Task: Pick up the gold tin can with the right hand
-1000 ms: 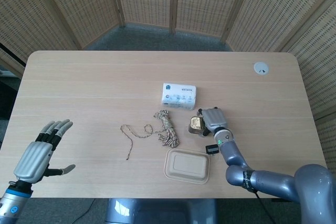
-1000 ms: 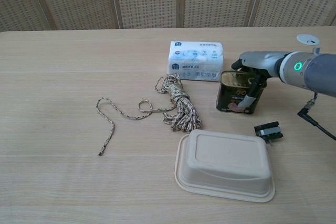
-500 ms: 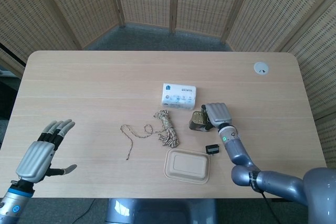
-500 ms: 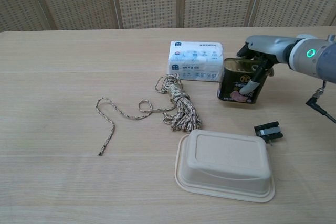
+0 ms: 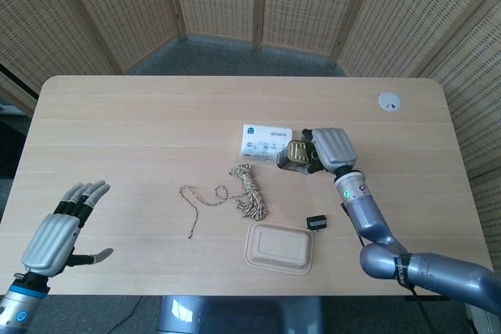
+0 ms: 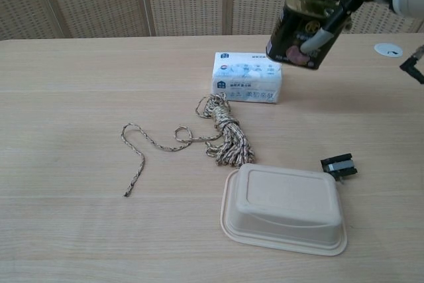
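Your left hand hovers at the table's L edge, fingers spread, holding nothing. Moving right: loose rope w/ its bundled end near centre, then tissue pack behind it and beige upside-down tray in front. Small black clip lies just R of tray. Your right hand grips the gold tin can, tilted, up off the table above the tissue pack's R end.
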You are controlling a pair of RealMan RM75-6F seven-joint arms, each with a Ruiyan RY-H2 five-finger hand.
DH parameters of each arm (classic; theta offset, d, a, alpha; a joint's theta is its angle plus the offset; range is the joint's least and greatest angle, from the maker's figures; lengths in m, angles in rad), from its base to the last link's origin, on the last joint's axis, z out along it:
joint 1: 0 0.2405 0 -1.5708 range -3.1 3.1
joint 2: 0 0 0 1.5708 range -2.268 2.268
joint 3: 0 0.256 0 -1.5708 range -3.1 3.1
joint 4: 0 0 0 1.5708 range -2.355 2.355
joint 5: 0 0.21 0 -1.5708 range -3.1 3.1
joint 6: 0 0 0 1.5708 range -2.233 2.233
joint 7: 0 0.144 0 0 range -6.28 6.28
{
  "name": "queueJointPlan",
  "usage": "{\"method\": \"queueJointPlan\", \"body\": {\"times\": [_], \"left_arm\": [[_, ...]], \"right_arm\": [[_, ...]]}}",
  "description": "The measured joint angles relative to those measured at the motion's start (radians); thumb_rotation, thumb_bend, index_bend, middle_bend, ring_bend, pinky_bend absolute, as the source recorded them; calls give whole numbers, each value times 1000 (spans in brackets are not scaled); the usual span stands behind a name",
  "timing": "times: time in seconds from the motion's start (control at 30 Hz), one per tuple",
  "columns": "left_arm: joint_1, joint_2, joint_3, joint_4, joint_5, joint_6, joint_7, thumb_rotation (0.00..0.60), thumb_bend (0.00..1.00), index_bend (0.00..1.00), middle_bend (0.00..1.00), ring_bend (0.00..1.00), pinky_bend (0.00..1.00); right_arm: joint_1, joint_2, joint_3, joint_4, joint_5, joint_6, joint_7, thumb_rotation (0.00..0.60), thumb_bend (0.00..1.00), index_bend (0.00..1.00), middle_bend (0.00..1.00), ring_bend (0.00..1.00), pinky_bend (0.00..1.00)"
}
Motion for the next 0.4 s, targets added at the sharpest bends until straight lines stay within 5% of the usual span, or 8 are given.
{"method": "queueJointPlan", "body": {"times": [0.2, 0.4], "left_arm": [[11, 1, 5, 15, 10, 15, -23, 600, 138, 0, 0, 0, 0], [15, -1, 8, 32, 15, 16, -42, 600, 139, 0, 0, 0, 0]], "right_arm": [[15, 82, 68, -115, 28, 39, -11, 600, 116, 726, 935, 898, 650], [25, 120, 82, -182, 68, 60, -22, 600, 117, 726, 932, 897, 650]]}}
